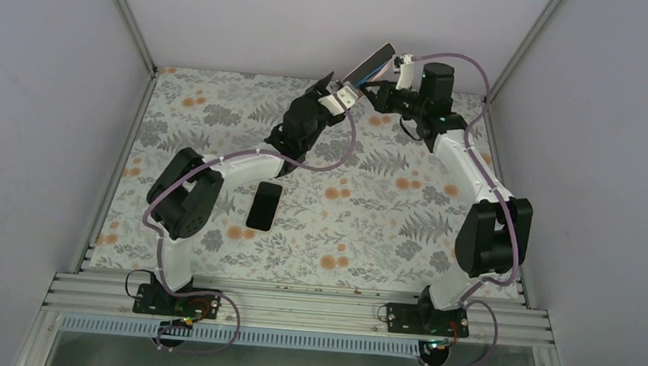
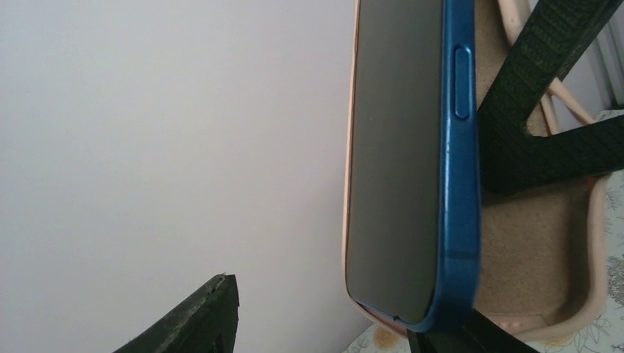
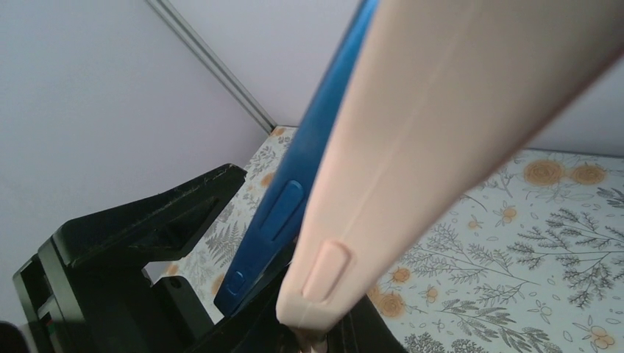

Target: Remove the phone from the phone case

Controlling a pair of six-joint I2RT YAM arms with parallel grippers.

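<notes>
**Ann:** Top external view first; what is that dark flat thing (image 1: 264, 205) on the table (image 1: 369, 229), near 7 o'clock from the middle?

**Ben:** I cannot tell what it is; no arm touches it.

**Ann:** And the left gripper (image 1: 336, 89)?

**Ben:** It is up in the air at 12 o'clock, by the low end of the phone (image 2: 394, 169); its fingers (image 2: 202, 316) are spread, and that one is well apart from the glass; I think it waits there to take the phone.

**Ann:** Where is the phone?

**Ben:** High over the far edge, tilted; its blue side stands out of the pink phone case (image 2: 530, 243), which sits at 3 o'clock of it; the other side looks tucked in.

**Ann:** Why is the right gripper (image 1: 379, 85) there?

**Ben:** Its fingers (image 2: 515, 165) are pressed together on the case wall, one on the brown lining inside; I think it holds the case steady so the phone can come free.
</notes>
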